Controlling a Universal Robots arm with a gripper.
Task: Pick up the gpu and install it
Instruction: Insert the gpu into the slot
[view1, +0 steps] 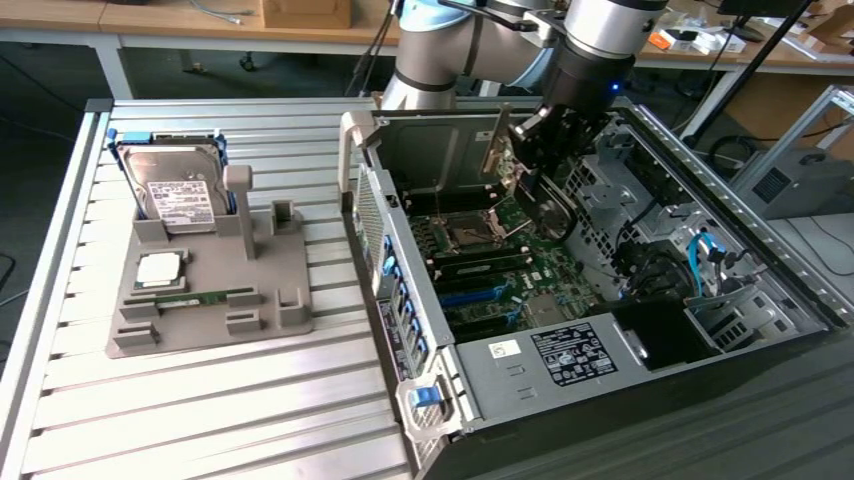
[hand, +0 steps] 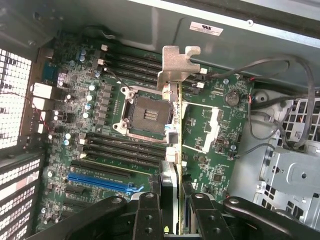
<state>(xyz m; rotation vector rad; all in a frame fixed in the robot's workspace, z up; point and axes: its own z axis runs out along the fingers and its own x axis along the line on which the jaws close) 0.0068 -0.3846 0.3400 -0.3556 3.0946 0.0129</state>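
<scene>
**Gpu held over the motherboard inside the open case**

The gpu (hand: 178, 145) is a thin flat card. In the wrist view it is seen edge-on, as a narrow strip with a yellow-tan edge, and at its far end there is a silver metal bracket (hand: 178, 65) with a bent tab. In the exterior view the gpu (view1: 503, 150) stands nearly upright, with a tan edge along it.

The hand (hand: 172, 202) is clenched on the gpu: its dark fingers (hand: 149, 212) stand narrowly apart, one on each side of the card, and press on its faces. In the exterior view the hand (view1: 541, 150) is inside the case, toward the far end, and the card hangs above the board, not in a slot.

The case (view1: 400, 300) lies open on its side. In it is the green motherboard (hand: 100, 125) with an empty CPU socket (hand: 147, 115) just beside the line of the card, black slots, and one blue slot (hand: 102, 182). At one side there are also black cables (hand: 280, 100).

On the counter (view1: 200, 400), at the exterior view's left and well apart from the case, stands a grey holder (view1: 274, 300). It carries a hard drive (view1: 180, 195) — upright, white label to the camera — a square chip (view1: 160, 268) lying flat, and a green RAM stick (view1: 194, 297) in a low groove.
</scene>
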